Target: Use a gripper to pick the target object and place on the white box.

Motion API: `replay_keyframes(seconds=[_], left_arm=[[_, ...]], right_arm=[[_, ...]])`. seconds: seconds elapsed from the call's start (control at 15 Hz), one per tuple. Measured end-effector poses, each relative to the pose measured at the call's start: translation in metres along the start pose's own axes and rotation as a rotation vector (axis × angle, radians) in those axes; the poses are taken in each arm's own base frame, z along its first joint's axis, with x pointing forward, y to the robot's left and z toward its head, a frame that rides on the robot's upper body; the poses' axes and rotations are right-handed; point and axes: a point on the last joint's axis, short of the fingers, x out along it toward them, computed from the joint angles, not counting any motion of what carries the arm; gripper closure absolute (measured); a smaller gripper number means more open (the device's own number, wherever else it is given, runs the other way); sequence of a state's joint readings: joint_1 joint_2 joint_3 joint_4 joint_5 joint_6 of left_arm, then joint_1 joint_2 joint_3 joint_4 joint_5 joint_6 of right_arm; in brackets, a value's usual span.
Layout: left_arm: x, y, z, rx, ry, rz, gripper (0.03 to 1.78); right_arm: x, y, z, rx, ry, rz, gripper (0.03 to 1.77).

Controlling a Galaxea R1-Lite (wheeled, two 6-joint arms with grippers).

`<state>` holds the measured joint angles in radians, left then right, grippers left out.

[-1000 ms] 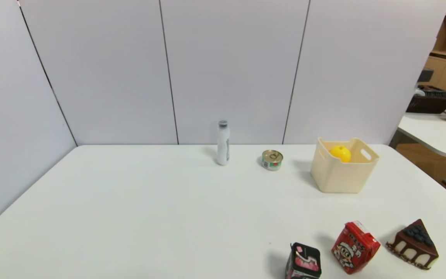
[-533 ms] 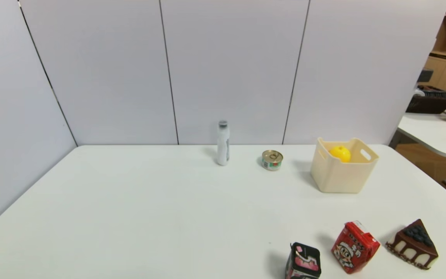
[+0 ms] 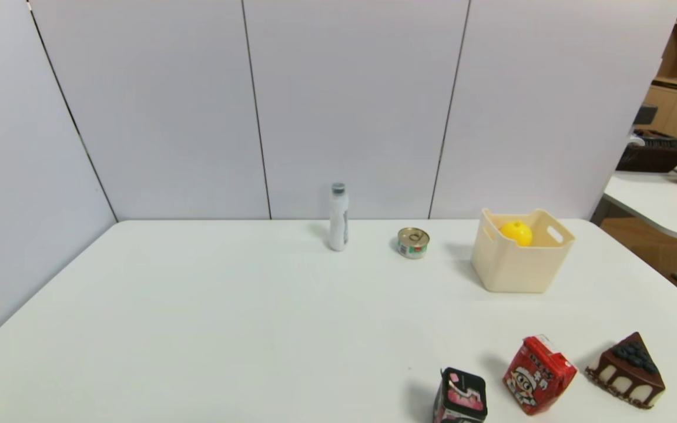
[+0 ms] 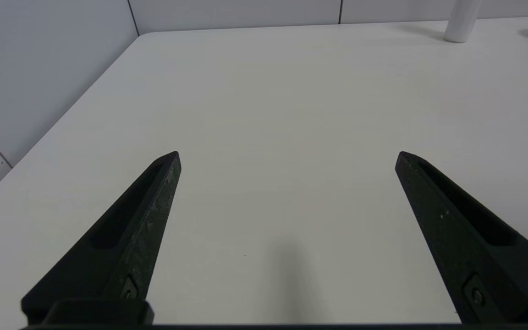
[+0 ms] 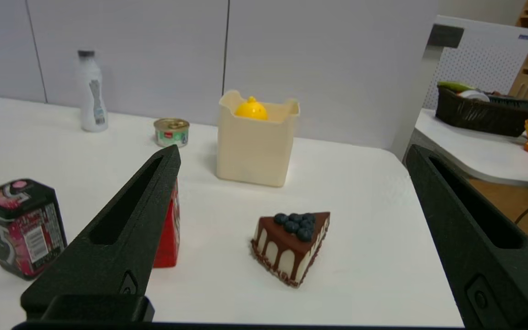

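Observation:
The cream-white box (image 3: 520, 258) stands at the back right of the table. The yellow target object (image 3: 517, 232) sits inside it, and only its rounded top shows above the rim. In the right wrist view, the white box (image 5: 255, 146) with the target object (image 5: 251, 110) stands beyond a cake slice. My right gripper (image 5: 294, 149) is open and empty, raised over the table's front right, well short of the box. My left gripper (image 4: 288, 156) is open over bare table on the left side. Neither gripper shows in the head view.
A white bottle (image 3: 338, 216) and a small can (image 3: 413, 242) stand at the back. At the front right are a black-pink carton (image 3: 461, 396), a red carton (image 3: 538, 374) and a chocolate cake slice (image 3: 629, 370). Another table (image 3: 662, 200) stands off to the right.

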<state>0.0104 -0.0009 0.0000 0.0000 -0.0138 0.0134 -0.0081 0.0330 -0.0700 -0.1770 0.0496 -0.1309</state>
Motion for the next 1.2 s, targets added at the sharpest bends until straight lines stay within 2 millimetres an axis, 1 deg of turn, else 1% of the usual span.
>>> replay_keyframes(seconds=[0.13, 0.47, 1.0, 1.2], left_arm=[[0.000, 0.000, 0.000, 0.000, 0.000, 0.000, 0.12], [0.000, 0.000, 0.000, 0.000, 0.000, 0.000, 0.12], [0.000, 0.000, 0.000, 0.000, 0.000, 0.000, 0.12], [0.000, 0.000, 0.000, 0.000, 0.000, 0.000, 0.12]], right_arm=[[0.000, 0.002, -0.012, 0.001, 0.003, 0.006, 0.11], [-0.003, 0.005, -0.037, 0.043, 0.204, 0.004, 0.11], [-0.003, 0.004, -0.038, 0.129, 0.213, -0.029, 0.11], [-0.003, 0.004, -0.038, 0.133, 0.210, -0.030, 0.11]])
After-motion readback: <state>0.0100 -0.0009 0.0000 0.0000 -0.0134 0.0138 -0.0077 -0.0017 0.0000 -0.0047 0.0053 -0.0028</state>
